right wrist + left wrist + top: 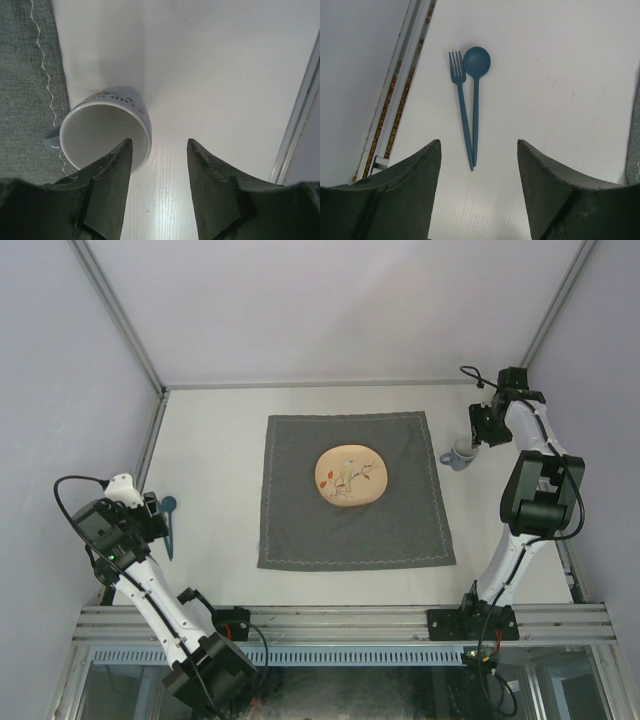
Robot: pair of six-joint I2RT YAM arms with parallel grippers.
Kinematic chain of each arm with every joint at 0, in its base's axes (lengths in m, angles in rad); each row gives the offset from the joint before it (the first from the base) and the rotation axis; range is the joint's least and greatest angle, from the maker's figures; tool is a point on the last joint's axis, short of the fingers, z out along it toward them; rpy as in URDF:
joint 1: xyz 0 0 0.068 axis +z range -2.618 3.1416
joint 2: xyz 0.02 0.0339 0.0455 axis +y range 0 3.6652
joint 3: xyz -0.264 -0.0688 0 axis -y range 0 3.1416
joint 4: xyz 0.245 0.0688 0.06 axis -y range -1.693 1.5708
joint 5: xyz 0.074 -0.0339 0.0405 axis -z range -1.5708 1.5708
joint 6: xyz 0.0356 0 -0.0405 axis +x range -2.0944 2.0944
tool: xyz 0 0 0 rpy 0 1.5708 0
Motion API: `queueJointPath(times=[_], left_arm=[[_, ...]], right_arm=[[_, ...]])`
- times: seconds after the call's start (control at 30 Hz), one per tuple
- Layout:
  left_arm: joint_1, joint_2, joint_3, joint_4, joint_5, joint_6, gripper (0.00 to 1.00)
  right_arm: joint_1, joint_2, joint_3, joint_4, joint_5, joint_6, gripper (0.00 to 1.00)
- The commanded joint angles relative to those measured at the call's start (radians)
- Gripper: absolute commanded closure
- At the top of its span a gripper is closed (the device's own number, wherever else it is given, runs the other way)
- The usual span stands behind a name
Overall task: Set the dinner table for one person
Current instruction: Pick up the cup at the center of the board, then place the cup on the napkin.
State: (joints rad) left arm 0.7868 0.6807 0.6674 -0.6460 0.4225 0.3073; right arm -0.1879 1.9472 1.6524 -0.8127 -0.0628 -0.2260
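Off-white tabletop [210, 440] fills the top view between the metal rails, in front of both arm bases; it is rigid and fixed, nothing to grasp, it only receives the setting. Grey cloth [300, 520] lies mid-surface with the plate [349, 475] on it. The mug [460, 453] sits just off the cloth's right edge under the right gripper [485, 430]; the left gripper [158, 518] is near the left rail. Left wrist view: left gripper partly open and empty above fork [462, 110] and spoon [476, 90], which lie side by side with handle ends touching. They look like thin, light plastic lying flat, so pinch across the handles and expect slip. Right wrist view: right gripper roughly half open, clamping nothing, one finger over the mug rim. The mug looks ceramic, so heavier, slick and breakable; grip its wall at the rim.
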Motion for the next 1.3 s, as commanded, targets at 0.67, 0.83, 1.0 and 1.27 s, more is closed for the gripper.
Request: queueJointPath(times=[0.67, 0.83, 1.0, 1.27], left_arm=[[0.007, 0.006, 0.019, 0.031, 0.011, -0.007, 0.33], [0.007, 0.013, 0.014, 0.038, 0.015, -0.008, 0.33], [0.008, 0.016, 0.011, 0.04, 0.012, -0.008, 0.33], [0.007, -0.01, 0.0, 0.032, 0.003, -0.003, 0.33]], right_arm=[[0.024, 0.108, -0.006, 0.006, -0.108, 0.036, 1.0], [0.05, 0.049, 0.093, -0.062, -0.121, 0.042, 1.0], [0.12, 0.05, 0.334, -0.169, -0.133, 0.081, 1.0], [0.241, 0.186, 0.491, -0.156, -0.106, 0.126, 1.0]])
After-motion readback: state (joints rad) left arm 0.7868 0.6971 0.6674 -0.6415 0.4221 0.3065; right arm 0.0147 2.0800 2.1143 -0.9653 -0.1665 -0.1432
